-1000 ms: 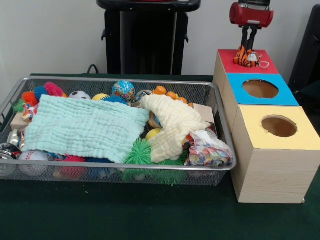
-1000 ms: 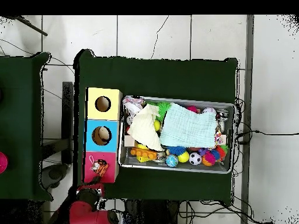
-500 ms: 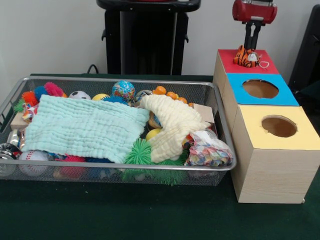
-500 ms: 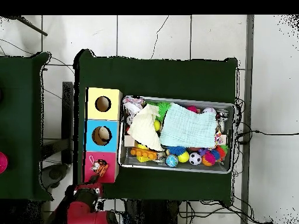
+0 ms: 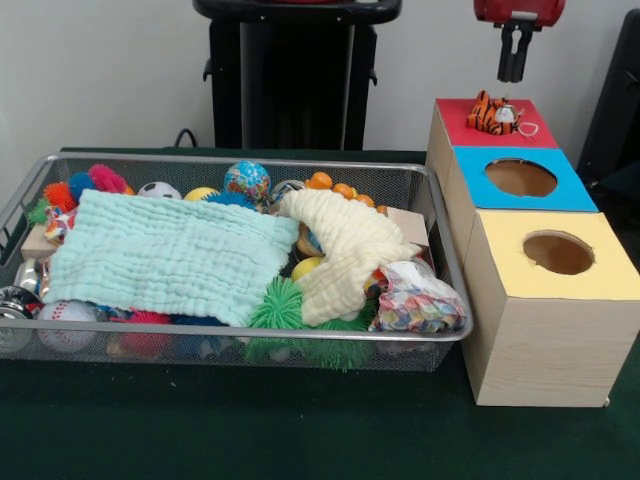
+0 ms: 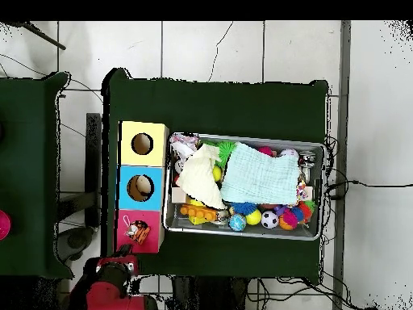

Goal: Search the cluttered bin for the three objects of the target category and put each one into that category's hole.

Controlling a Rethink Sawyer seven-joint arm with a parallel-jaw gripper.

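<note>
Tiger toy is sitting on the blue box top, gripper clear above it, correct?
Not quite. The tiger toy sits on the red box top, not the blue one; the front view shows it. The gripper is indeed clear above it.

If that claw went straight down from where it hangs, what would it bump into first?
Probably the small orange striped tiger toy on the red-topped box. The gripper hangs above it, though depth is unclear.

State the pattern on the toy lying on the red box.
Orange with black stripes, tiger-like toy; clearest in the front view.
</note>
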